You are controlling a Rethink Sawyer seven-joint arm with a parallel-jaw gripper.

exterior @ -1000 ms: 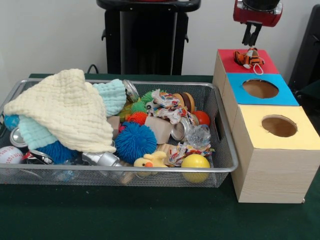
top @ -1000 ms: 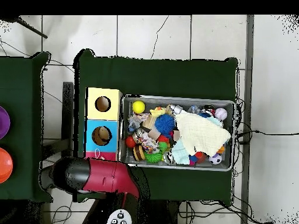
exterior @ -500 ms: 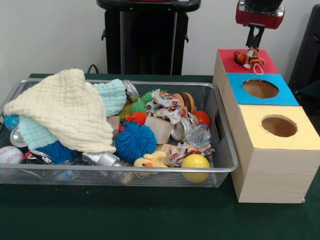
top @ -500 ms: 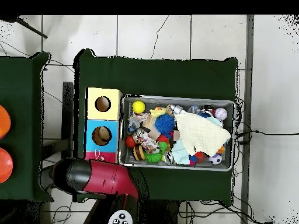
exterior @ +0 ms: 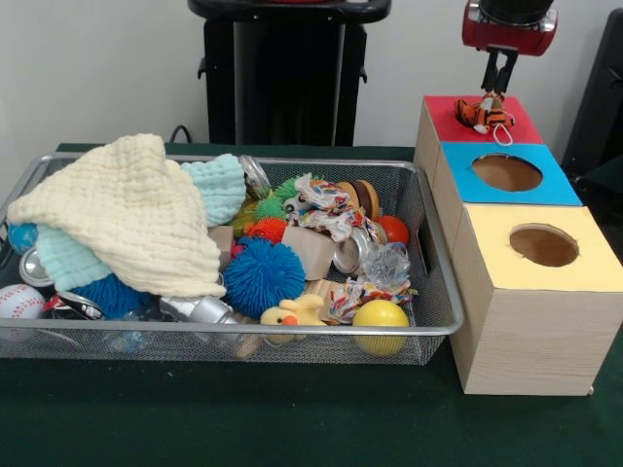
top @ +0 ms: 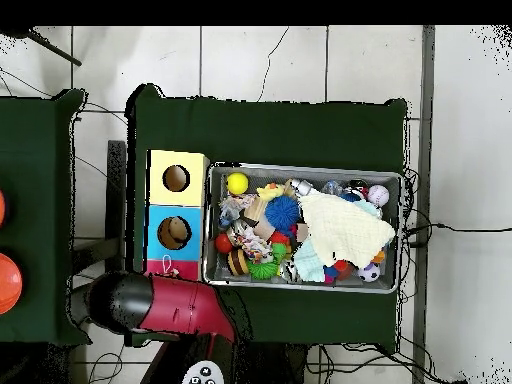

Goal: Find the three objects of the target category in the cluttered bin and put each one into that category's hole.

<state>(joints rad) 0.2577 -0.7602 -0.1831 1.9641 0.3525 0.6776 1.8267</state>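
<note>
The gripper (exterior: 498, 76) hangs just above the red box top (exterior: 443, 115), fingers narrow, almost together, holding nothing. The small tiger toy (exterior: 484, 114) lies on this red top, right under the gripper, w/ its white loop toward the blue box top (exterior: 458, 167). The yellow box top (exterior: 594, 263) is next after the blue. The mesh bin (exterior: 436, 316) beside the boxes is full of clutter, incl. a cream cloth (exterior: 127, 209) and a blue spiky ball (exterior: 263, 275).
</note>
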